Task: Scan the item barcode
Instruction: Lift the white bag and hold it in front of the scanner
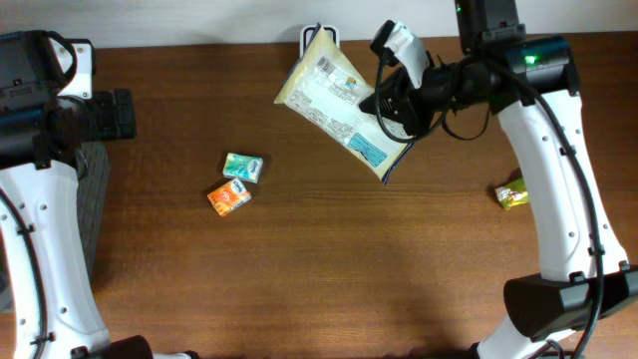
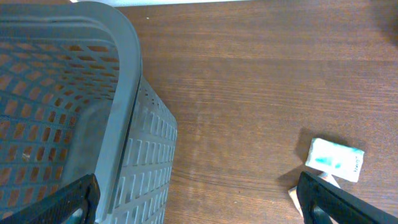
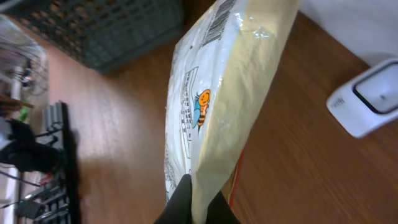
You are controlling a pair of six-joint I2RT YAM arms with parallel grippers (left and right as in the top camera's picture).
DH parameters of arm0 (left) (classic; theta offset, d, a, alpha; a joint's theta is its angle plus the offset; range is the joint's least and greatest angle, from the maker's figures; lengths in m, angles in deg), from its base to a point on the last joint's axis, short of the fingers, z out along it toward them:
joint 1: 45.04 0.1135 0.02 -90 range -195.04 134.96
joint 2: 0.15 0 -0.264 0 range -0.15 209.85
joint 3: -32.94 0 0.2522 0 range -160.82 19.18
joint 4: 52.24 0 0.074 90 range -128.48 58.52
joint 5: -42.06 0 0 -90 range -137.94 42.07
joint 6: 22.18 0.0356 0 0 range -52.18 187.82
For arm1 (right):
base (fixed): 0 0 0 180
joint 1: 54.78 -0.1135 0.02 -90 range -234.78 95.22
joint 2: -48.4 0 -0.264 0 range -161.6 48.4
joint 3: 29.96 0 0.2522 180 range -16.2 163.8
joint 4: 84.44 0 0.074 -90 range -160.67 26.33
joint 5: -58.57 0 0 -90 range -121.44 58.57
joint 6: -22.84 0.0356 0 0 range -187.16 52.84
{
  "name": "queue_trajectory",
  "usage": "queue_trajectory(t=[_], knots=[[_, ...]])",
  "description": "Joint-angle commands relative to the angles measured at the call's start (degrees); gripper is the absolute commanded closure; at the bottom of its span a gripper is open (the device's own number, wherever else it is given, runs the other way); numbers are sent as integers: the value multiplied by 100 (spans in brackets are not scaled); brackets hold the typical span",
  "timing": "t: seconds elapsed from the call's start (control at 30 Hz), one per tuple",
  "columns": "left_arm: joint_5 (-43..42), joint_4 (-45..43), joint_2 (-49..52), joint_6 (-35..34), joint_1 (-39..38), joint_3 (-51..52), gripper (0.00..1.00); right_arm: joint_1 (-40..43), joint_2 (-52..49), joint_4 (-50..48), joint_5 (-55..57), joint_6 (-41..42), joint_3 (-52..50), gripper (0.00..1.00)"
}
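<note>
Pale yellow and white pouch (image 3: 230, 106) fills the right wrist view, pinched at its lower edge between the dark fingertips (image 3: 186, 202) of the right end effector (image 3: 198, 210), which is clenched on it. From overhead the pouch hangs tilted in the air above the back of the brown desk (image 1: 349, 269), printed face turned up, with its upper corner overlapping the white scanner (image 1: 317, 38) that sits at the desk's far edge. A barcode (image 3: 219, 26) is printed near the pouch's top end on the white face; in the wrist view the scanner lies on the desk off to the other side of the pouch, clear of it

On the left, the left end effector (image 2: 199, 204) is released, fingers spread wide with nothing between them, hovering over the desk just beside the rim of a grey slatted basket (image 2: 124, 93). A teal packet (image 1: 243, 167) and an orange packet (image 1: 228, 197) lie close together near the middle of the desk. A small yellow packet (image 1: 511, 194) lies well apart from them at the right, next to the right arm
</note>
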Motion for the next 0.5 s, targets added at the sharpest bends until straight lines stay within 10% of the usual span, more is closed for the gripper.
queue_trajectory(t=[0.0,0.47], knots=[[42,-13,-2,90,35,11,1,-337,-26,-212,1276,732,61,96],[42,-13,-2,90,35,11,1,-1362,-1106,-1362,6100,1405,59,96]])
